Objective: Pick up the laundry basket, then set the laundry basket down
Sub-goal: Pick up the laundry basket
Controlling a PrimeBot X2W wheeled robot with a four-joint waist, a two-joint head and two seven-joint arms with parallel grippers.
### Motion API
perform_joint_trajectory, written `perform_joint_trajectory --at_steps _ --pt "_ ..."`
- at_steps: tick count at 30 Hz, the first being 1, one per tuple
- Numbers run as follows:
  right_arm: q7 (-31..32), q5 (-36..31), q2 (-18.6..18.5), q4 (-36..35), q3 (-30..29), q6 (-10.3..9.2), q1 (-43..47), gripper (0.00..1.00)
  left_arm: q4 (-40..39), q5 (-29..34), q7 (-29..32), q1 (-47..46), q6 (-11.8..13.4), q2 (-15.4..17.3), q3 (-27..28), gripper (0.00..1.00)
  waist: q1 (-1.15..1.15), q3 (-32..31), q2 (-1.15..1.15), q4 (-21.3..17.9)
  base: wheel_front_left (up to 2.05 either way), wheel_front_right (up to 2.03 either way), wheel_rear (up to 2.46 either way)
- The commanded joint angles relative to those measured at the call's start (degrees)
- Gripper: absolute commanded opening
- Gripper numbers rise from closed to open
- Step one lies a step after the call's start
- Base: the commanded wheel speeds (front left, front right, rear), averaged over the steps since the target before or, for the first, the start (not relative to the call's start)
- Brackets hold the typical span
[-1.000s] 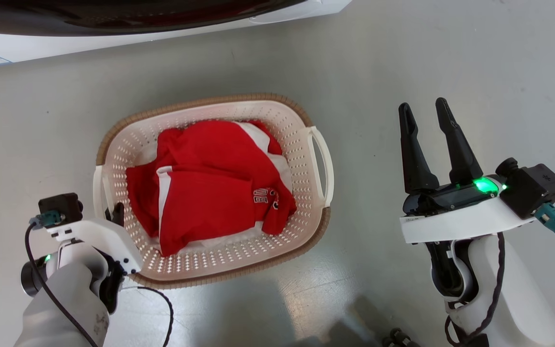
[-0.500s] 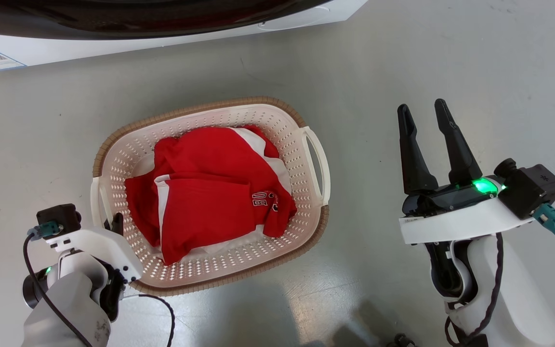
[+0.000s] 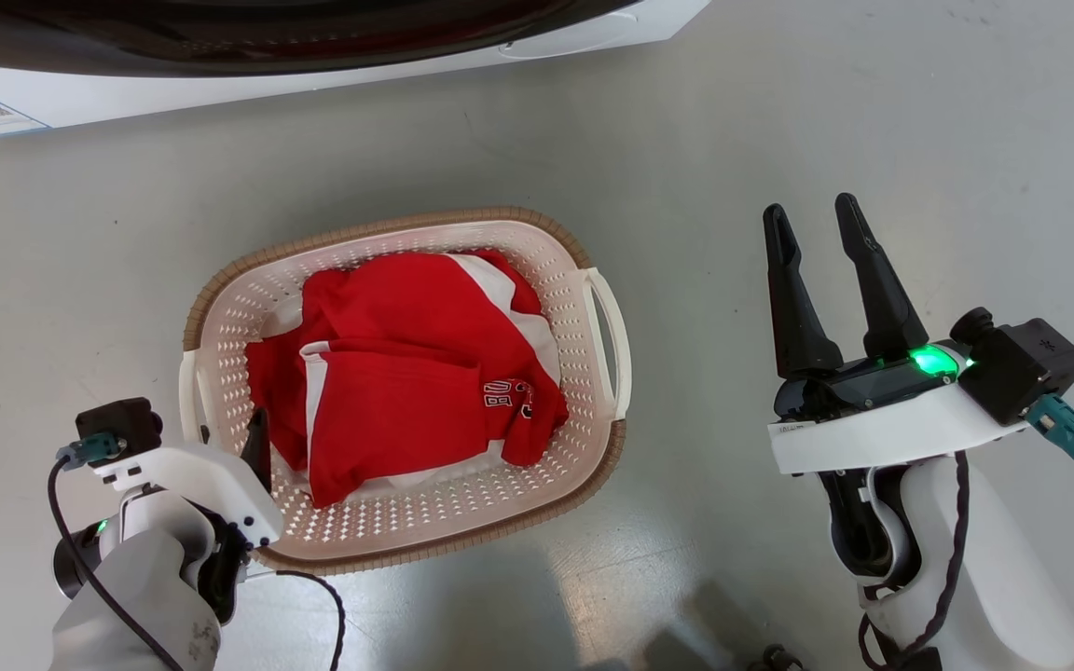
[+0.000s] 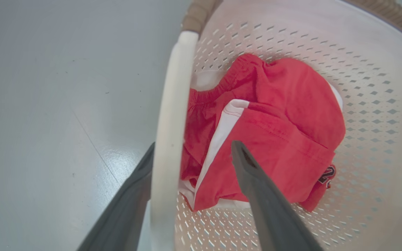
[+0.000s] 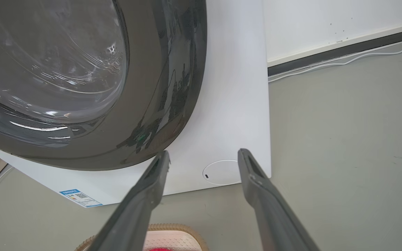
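Left gripper (image 4: 193, 144) just popped wide open at lower left, straddling the white loop handle (image 4: 171, 104) of the cream-white perforated plastic laundry basket (image 3: 388, 224) and gripping nothing. Set-down looks done. Right gripper (image 3: 807, 210) is spread wide, empty.

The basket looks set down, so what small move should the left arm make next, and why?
Probably draw the left gripper straight back off the handle. Its jaws stand open, one finger on each side of that white loop, not gripping it, and the laundry basket appears to rest on the floor, so nothing is left to hold.
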Motion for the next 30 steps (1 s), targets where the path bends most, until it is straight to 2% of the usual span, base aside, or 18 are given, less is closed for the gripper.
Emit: perform_joint_trajectory --at_steps 1,12,17,30 --pt "-0.8 0.2 0.1 -0.9 1.4 0.41 0.4 1.0 0.0 -0.1 -0.3 2.1 0.0 1.4 1.4 1.0 0.0 -0.2 0.0 -0.1 0.0 0.0 0.0" --pt "-0.8 1.2 0.1 0.1 1.3 0.41 0.8 1.0 -3.0 2.0 -0.3 4.1 1.4 3.8 3.0 1.0 0.0 -5.7 0.0 -0.1 0.0 0.0 0.0" --pt "-0.8 1.7 0.1 0.8 1.5 0.41 1.4 1.0 -7.7 4.6 -0.3 5.0 1.4 4.9 4.1 1.0 0.0 -9.8 0.0 0.3 0.0 0.0 0.0" --pt "-0.8 0.0 0.1 3.3 0.2 0.41 4.7 1.0 -23.0 12.7 -0.3 11.4 0.4 2.9 9.6 1.0 0.0 -21.3 0.0 3.4 0.0 0.0 0.0"
